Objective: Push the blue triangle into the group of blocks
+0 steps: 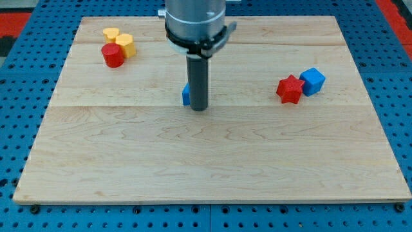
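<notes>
blue triangle (185, 95) mid board, mostly hidden behind my tip (199, 108) | tip touches its right side | no gripper, just a rod | block looks light, hard, slides easy | push flat side, not a corner

Grey cylindrical arm housing (195, 19), black ring band (thin cable alongside), straight dark rod (198, 80) below.
</notes>
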`<control>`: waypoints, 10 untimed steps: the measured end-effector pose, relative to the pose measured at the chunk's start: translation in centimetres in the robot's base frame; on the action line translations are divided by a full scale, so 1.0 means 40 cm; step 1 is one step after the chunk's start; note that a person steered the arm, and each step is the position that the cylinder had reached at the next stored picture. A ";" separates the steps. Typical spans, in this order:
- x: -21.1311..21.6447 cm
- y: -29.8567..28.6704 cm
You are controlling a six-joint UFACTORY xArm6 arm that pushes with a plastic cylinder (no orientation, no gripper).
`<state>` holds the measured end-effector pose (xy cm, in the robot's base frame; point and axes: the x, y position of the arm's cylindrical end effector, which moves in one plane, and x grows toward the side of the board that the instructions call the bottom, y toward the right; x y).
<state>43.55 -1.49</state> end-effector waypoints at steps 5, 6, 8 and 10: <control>-0.144 -0.282; -0.024 -0.139; -0.160 -0.170; -0.255 -0.339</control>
